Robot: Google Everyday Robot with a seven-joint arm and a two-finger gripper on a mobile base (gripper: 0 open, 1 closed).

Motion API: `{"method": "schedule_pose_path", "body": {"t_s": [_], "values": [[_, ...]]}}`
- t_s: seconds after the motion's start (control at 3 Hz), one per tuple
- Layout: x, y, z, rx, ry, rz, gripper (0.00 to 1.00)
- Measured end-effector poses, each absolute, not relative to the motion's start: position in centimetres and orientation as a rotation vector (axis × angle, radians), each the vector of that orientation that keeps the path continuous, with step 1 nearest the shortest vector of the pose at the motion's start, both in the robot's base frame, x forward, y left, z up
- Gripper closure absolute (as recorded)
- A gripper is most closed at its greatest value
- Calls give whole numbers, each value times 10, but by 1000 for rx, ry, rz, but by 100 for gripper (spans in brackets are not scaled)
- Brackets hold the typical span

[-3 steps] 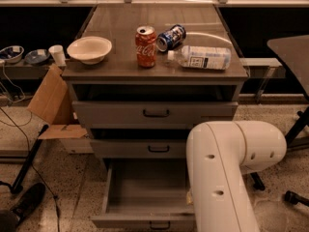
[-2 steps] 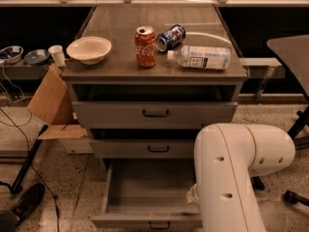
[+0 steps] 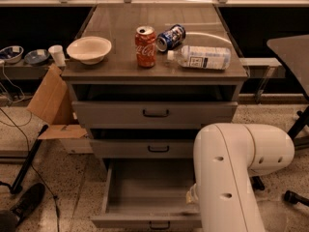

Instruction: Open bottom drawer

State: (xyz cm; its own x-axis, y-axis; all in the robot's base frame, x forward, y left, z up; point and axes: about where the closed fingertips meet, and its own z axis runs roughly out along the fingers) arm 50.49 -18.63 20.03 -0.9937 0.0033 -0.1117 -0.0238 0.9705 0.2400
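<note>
Bottom drawer [image 3: 145,190] lies open; gripper hidden behind white arm [image 3: 227,178].

Three drawers [image 3: 155,113] [image 3: 158,149] [image 3: 125,221], two cans [image 3: 145,47] [image 3: 170,37], one bottle [image 3: 203,57].

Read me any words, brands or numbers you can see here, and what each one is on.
"Coca-Cola": white script on the upright red can.
Blue can lying on its side: markings too blurred to read.
Plastic bottle label: print too small to read.
Claw: out of view behind the white arm; no text there.
</note>
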Motion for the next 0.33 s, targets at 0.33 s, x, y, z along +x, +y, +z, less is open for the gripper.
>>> {"method": "schedule_pose_path", "body": {"t_s": [0.33], "values": [[505, -186, 200, -16, 3008, 368, 27]]}}
